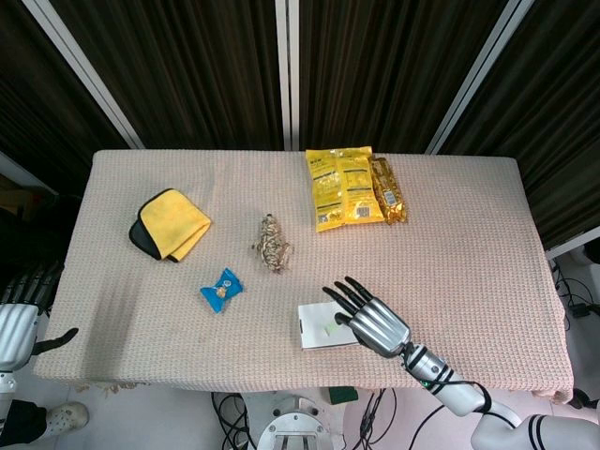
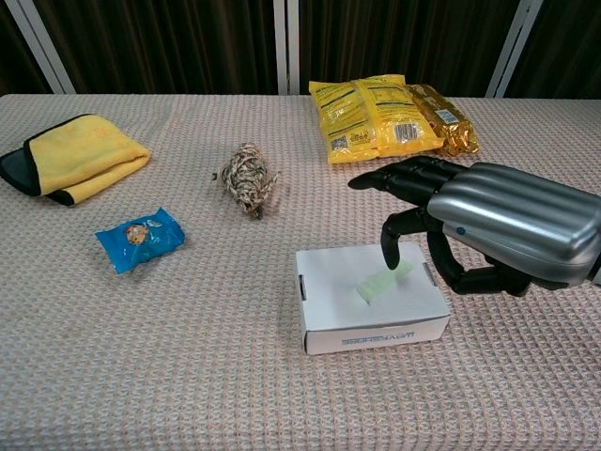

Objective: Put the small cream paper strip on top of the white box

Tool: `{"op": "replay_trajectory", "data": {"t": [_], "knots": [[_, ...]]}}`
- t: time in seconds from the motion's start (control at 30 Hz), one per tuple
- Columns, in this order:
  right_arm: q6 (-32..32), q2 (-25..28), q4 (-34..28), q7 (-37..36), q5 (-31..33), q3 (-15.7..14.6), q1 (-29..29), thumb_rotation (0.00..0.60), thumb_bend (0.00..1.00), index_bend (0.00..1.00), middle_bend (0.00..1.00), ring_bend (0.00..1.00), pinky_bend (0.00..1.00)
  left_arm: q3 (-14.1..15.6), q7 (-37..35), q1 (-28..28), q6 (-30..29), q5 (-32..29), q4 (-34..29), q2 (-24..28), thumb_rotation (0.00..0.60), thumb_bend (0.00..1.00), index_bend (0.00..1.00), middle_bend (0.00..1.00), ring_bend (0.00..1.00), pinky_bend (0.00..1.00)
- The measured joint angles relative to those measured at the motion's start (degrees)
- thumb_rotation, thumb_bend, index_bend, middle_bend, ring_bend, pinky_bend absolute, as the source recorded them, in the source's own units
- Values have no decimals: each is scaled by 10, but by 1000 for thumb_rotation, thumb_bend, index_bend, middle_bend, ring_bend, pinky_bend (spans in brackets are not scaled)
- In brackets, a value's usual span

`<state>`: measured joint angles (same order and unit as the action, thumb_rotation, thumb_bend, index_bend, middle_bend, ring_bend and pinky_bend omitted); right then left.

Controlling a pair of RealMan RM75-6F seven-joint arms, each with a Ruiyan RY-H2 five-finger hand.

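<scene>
The cream paper strip is lying flat on top of the white box, toward the box's right half, slightly slanted. The box is sitting on the table near the front edge.

The right hand is hovering at the box's right side, holding nothing, fingers partly curled. One fingertip is pointing down just over the strip's far end; contact cannot be told. In the head view the same hand is overlapping the box's right edge.

The left hand is showing at the far left, off the table edge, holding nothing, fingers apart.

Also lying on the table: a folded yellow cloth at the left, a blue snack packet, a bundle of twine mid-table, and a yellow bag beside a golden packet at the back.
</scene>
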<state>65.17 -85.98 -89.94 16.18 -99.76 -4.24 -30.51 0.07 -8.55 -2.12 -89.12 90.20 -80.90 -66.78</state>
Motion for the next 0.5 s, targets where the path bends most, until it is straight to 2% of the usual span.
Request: {"op": "replay_trajectory", "data": {"t": [0.5], "knots": [[-13,-28,5,2,-3,-1,-6,600,1000,466,0,0,0,0,-8,2,0,-3,7,0,600,44,84,68,31,94]]}}
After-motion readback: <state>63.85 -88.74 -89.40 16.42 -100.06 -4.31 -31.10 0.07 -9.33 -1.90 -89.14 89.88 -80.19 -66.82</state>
